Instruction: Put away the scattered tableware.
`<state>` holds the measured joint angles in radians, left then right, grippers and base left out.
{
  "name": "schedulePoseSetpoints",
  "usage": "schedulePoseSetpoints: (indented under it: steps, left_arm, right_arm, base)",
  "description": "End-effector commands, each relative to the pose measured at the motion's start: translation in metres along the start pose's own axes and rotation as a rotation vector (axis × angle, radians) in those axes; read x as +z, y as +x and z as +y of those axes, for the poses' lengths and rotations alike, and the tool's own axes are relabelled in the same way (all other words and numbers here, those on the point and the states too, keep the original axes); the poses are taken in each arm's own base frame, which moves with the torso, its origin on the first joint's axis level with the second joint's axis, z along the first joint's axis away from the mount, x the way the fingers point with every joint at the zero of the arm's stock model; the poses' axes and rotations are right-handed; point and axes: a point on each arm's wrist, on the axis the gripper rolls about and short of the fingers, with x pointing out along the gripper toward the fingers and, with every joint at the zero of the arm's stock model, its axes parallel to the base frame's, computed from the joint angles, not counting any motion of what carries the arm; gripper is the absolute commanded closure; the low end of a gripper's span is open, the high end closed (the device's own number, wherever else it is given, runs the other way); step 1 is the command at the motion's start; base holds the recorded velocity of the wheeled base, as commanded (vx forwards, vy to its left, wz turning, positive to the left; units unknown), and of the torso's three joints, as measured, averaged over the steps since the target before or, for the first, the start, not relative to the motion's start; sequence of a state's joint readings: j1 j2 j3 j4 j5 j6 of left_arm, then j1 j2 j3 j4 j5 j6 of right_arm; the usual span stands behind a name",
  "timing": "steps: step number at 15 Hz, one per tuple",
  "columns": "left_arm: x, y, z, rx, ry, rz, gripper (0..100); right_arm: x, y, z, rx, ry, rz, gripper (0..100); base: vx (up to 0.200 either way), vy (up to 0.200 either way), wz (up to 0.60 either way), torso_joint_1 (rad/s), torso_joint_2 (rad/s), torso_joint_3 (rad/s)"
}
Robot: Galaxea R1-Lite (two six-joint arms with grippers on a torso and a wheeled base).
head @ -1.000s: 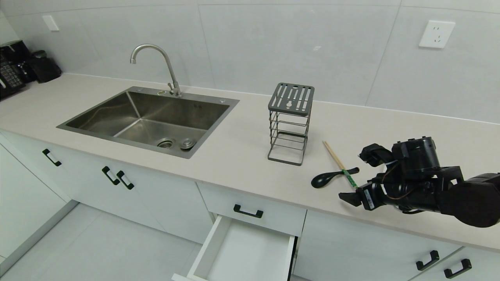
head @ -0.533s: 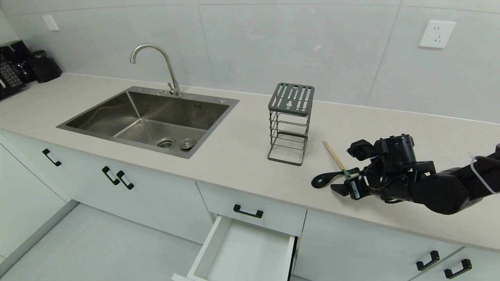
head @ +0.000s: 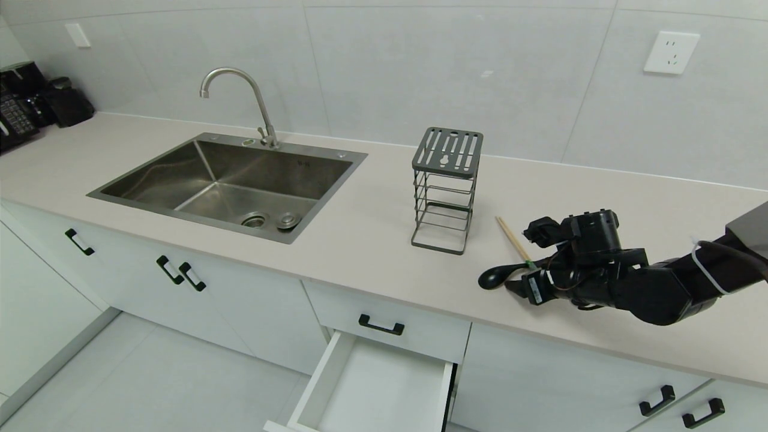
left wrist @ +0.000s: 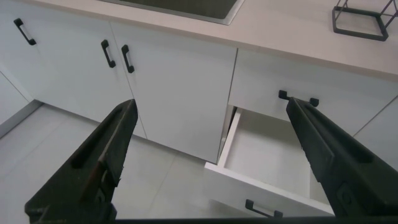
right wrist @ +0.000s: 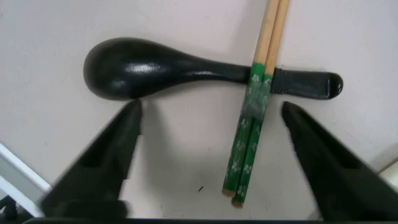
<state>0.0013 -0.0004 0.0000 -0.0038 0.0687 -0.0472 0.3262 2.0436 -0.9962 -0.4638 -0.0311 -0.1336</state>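
Observation:
A black spoon (head: 501, 275) lies on the beige counter (head: 372, 240), right of the wire rack (head: 445, 189). A pair of wooden chopsticks (head: 514, 242) with green ends lies across its handle. In the right wrist view the spoon (right wrist: 186, 68) and the chopsticks (right wrist: 258, 106) sit between the two open fingers. My right gripper (head: 527, 258) hovers open just over the spoon's handle and the chopsticks' green ends. My left gripper (left wrist: 211, 162) hangs open higher than the counter, in front of the cabinets, holding nothing.
A drawer (head: 372, 387) stands pulled open under the counter, with nothing visible inside. A steel sink (head: 234, 183) with a tap (head: 240, 99) lies to the left. Black appliances (head: 36, 102) sit at the far left. Cabinet handles (head: 681, 408) stick out below.
My right gripper has moved left and lower, from right of the spoon's handle to directly over the handle and the chopsticks. The spoon and chopsticks have not moved.

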Motion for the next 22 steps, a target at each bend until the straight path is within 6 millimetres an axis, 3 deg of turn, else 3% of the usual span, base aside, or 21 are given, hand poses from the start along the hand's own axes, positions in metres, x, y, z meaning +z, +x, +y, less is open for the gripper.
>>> schedulePoseSetpoints:
  steps: [1,4,8,10,13,18,22]
  left_arm:
    - [0.0,0.0,0.0,0.001,0.0,0.0,0]
    - [0.0,0.0,0.0,0.001,0.0,0.0,0]
    - [0.0,0.0,0.0,0.001,0.0,0.0,0]
    - [0.0,0.0,0.0,0.001,0.0,0.0,0]
    - [0.0,0.0,0.0,0.001,-0.002,0.0,0]
    - [0.0,0.0,0.0,0.001,0.0,0.0,0]
    - [0.0,0.0,0.0,0.001,0.0,0.0,0]
  right_arm:
    - [0.0,0.0,-0.002,-0.006,0.005,0.0,100]
    - [0.001,-0.007,-0.02,-0.1,0.032,-0.001,100]
    - [0.01,-0.035,-0.028,-0.127,0.062,-0.052,100]
    - [0.008,-0.061,-0.035,-0.15,0.077,-0.074,100]
    - [0.0,-0.099,-0.03,-0.139,0.047,-0.125,100]
    - [-0.045,-0.169,-0.017,-0.02,-0.164,-0.167,100]
    - [-0.06,-0.191,-0.01,0.021,-0.254,-0.195,100]
  base:
    - [0.0,0.0,0.0,0.0,0.0,0.0]
    - [0.0,0.0,0.0,0.0,0.0,0.0]
    - [0.0,0.0,0.0,0.0,0.0,0.0]
    - [0.0,0.0,0.0,0.0,0.0,0.0]
    - [0.0,0.0,0.0,0.0,0.0,0.0]
    - [0.0,0.0,0.0,0.0,0.0,0.0]
    - [0.0,0.0,0.0,0.0,0.0,0.0]
